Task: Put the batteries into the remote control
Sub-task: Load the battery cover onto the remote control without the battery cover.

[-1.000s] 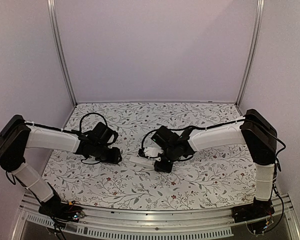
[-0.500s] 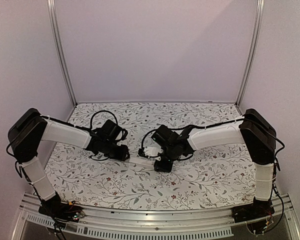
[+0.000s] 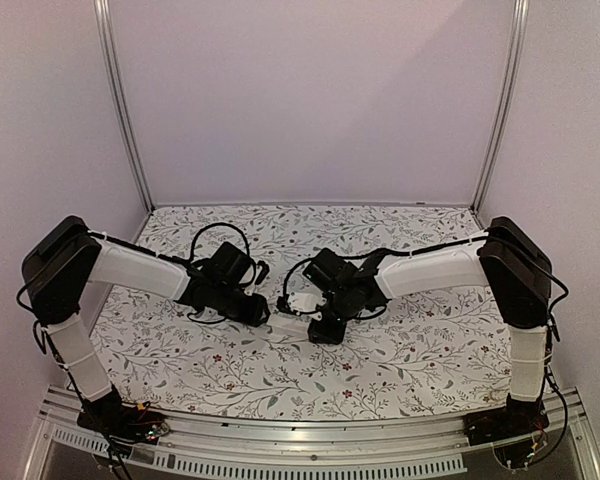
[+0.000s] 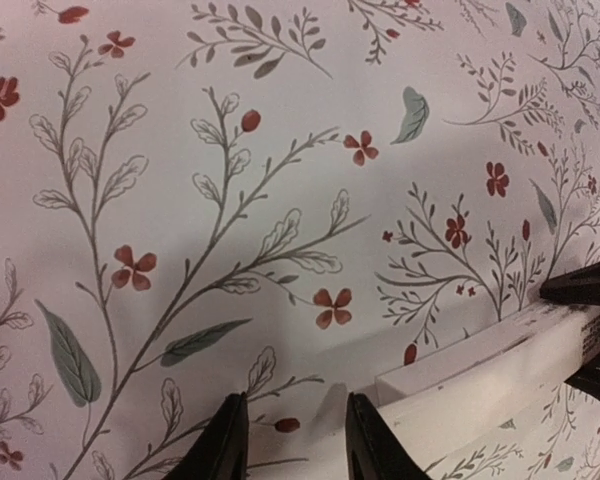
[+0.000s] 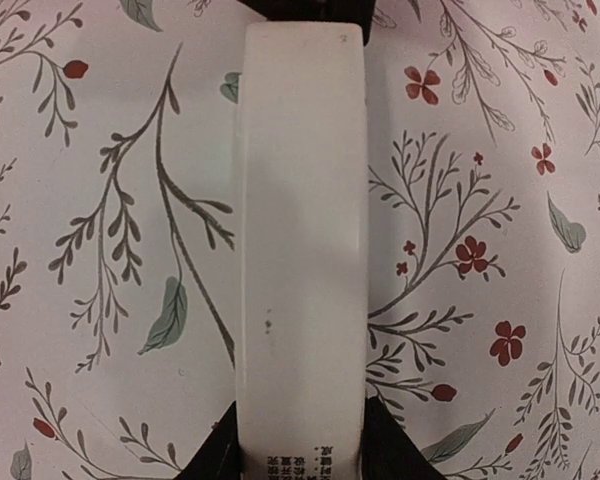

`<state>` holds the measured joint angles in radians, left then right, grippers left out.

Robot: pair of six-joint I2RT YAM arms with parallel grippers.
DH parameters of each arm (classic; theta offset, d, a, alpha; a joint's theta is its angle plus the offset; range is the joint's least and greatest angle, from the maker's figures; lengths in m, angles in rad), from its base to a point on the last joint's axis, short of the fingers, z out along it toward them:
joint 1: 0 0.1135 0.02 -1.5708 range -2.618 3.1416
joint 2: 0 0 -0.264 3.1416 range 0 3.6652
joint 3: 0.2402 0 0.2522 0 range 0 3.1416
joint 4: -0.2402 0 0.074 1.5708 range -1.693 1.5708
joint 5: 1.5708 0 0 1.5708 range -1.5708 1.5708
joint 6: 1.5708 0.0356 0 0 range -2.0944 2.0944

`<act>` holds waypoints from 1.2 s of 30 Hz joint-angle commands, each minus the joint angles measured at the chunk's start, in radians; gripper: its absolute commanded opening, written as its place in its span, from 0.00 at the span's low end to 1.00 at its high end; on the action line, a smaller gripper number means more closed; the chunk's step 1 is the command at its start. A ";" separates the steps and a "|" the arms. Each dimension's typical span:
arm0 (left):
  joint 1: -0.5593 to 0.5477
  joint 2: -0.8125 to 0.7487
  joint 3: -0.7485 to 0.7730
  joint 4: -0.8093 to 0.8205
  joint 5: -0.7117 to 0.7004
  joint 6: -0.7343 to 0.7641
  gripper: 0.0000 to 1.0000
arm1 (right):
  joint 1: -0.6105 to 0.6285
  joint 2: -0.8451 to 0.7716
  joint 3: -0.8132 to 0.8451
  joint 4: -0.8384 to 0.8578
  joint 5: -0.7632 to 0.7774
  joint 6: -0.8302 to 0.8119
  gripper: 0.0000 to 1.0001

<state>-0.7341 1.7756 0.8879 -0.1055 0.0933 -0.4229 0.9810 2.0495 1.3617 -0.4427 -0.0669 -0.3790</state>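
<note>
The remote control (image 5: 300, 230) is a slim white bar with small print at its near end. My right gripper (image 5: 300, 452) is shut on that end and holds it just over the floral table. In the top view the remote (image 3: 288, 322) runs left from my right gripper (image 3: 318, 326) to my left gripper (image 3: 263, 310). In the left wrist view my left gripper (image 4: 295, 445) is open, and the remote's (image 4: 500, 370) free end lies at its right finger (image 4: 372, 440). The batteries are out of view.
The floral table cover (image 3: 400, 350) spreads all around both grippers. Metal posts (image 3: 120, 110) and pale walls close the back and sides. A metal rail (image 3: 300, 430) runs along the near edge.
My left arm has moved a little to the right and its gripper now sits at the remote's free end. My right gripper and the remote have stayed put.
</note>
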 commanded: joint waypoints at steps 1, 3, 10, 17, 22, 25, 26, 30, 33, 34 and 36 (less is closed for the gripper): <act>-0.016 0.031 0.018 0.003 0.020 0.005 0.34 | -0.010 0.053 -0.003 -0.048 0.008 -0.012 0.37; -0.019 0.035 0.025 0.003 0.032 0.008 0.34 | -0.009 0.054 0.000 -0.052 0.009 -0.012 0.38; -0.037 0.045 0.040 -0.009 0.022 0.015 0.34 | -0.009 0.054 0.005 -0.058 0.012 -0.010 0.41; -0.011 0.005 0.035 -0.054 -0.032 0.007 0.42 | -0.014 0.023 -0.005 -0.060 0.020 -0.005 0.45; 0.033 -0.052 0.019 -0.076 -0.058 0.001 0.56 | -0.024 -0.015 -0.023 -0.055 0.013 0.008 0.53; 0.043 -0.073 0.017 -0.083 -0.057 0.006 0.63 | -0.027 -0.051 -0.041 -0.038 0.009 0.015 0.58; 0.044 -0.077 0.016 -0.085 -0.055 0.010 0.65 | -0.028 -0.062 -0.046 -0.036 0.004 0.019 0.61; 0.048 -0.103 0.011 -0.077 -0.029 0.013 0.68 | -0.030 -0.087 -0.052 -0.036 0.005 0.020 0.64; 0.045 -0.103 0.019 -0.073 -0.008 0.018 0.65 | -0.034 -0.081 -0.048 -0.036 0.001 0.017 0.62; 0.041 -0.098 0.023 -0.071 -0.001 0.021 0.64 | -0.035 -0.078 -0.045 -0.038 -0.006 0.017 0.62; 0.033 -0.080 0.030 -0.073 -0.002 0.022 0.60 | -0.039 -0.067 -0.040 -0.041 -0.020 0.020 0.60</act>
<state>-0.6933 1.6917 0.9134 -0.1703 0.0711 -0.4137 0.9539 2.0010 1.3205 -0.4652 -0.0628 -0.3634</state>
